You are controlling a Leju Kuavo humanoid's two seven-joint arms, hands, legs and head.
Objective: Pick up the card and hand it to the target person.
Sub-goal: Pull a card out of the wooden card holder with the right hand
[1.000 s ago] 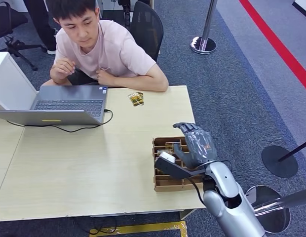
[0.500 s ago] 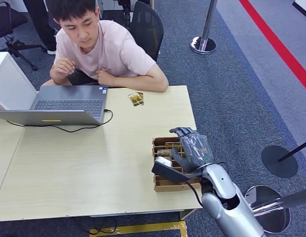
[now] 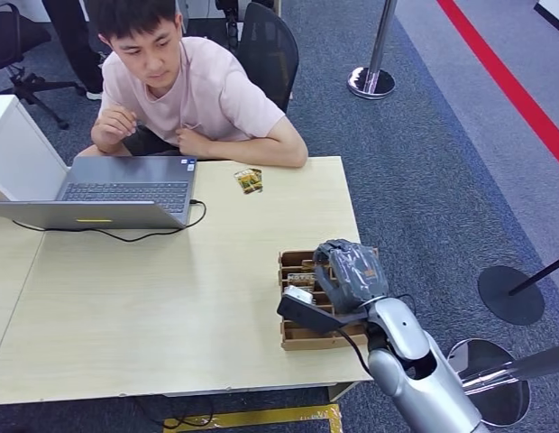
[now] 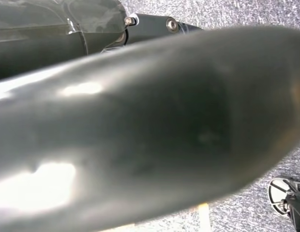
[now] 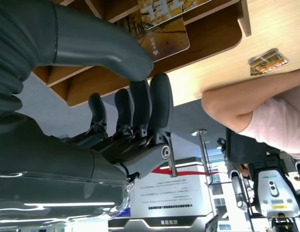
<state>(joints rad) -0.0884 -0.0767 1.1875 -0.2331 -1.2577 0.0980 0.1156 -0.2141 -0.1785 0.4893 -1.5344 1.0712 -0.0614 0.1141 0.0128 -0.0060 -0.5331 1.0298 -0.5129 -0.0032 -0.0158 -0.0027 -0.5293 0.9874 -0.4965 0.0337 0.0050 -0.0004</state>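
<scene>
Pale wood counter point(image 3: 161, 289) is carrying a divided cardboard box point(image 3: 294, 336) where the cards are standing upright in their slots, the right robot hand point(image 3: 348, 271) hovering just over it, fingers curled, gripping nothing.

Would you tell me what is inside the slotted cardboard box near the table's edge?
The cardboard box holds yellow-printed cards standing between its dividers. The right hand hovers over the far slots, with fingers curled, so whatever lies there is hidden.

Head view: was bright and evenly lit, sharp, with soft shadows on the bench point(image 3: 195, 271).
Left wrist view: was blurred, with white glare patches.
Right wrist view: was sharp; the background was overexposed.
</scene>
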